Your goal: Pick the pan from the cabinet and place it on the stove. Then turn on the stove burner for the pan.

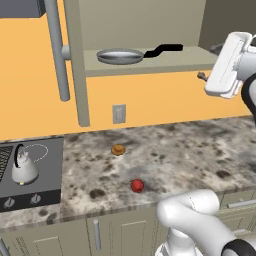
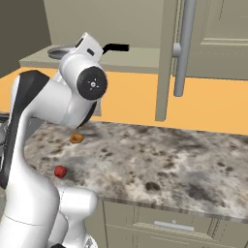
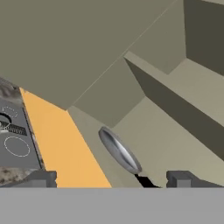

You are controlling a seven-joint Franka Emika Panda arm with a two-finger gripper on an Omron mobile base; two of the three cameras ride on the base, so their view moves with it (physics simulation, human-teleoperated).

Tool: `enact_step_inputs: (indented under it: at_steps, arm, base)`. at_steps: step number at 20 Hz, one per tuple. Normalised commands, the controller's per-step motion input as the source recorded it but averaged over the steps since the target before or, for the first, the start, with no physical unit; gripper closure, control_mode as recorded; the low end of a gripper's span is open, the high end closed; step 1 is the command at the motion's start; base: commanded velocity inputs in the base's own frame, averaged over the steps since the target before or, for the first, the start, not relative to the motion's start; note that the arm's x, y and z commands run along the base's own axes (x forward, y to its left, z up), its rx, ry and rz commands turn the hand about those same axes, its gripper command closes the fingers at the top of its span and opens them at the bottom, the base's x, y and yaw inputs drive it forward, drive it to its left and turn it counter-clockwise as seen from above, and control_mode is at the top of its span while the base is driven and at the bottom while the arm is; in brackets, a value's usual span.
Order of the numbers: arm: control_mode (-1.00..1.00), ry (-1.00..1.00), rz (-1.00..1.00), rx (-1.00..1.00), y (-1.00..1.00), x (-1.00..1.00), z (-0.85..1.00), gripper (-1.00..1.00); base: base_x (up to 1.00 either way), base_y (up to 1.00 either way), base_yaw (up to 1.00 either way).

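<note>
Speckled grey-brown stone counter (image 1: 190,155) runs across the room under an orange back wall (image 1: 30,90), with a grey wall outlet (image 1: 119,114) just above the counter's back edge. The stove (image 1: 45,172) is set into the counter's left end, knobs (image 1: 35,199) along its front edge. A small silver-white kettle (image 1: 23,167) stands on the stove's near burner area. On the counter: a small orange-brown round item (image 1: 118,149) mid-depth, left of centre, and a red round item (image 1: 137,186) close to the front edge, the two well apart. Lower cabinets (image 1: 115,230) sit below the counter front.

The cabinet (image 1: 145,30) above is open; its door (image 1: 75,60) stands out edge-on, with a long grey bar handle (image 1: 57,50). The pan (image 1: 120,56) lies flat on the cabinet's bottom shelf near the front edge, towards the shelf's left end by the door. Its black handle (image 1: 165,49) points right along the shelf. Shelf space to the right of the handle is bare.

Gripper (image 3: 111,179) is up at shelf height, to the right of the pan handle, jaws spread wide and holding nothing. In the hand view the pan shows between the fingertips (image 3: 41,178), apart from them. Arm hangs over the counter's right part.
</note>
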Motion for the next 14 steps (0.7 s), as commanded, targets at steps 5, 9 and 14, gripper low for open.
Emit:
enact_step_inputs:
  at_steps: [5,9,14]
  arm:
    - [-1.00,0.00,0.00,-0.01,-0.11,0.51,0.00,-1.00]
    - [-1.00,0.00,0.00,-0.01,-0.03,0.60,0.00,-1.00]
    - [-1.00,0.02,-0.01,-0.03,-0.11,0.56,-0.01,-1.00]
  base:
    - [0.00,0.00,0.00]
    - [0.00,0.00,0.00]
    - [0.00,0.00,0.00]
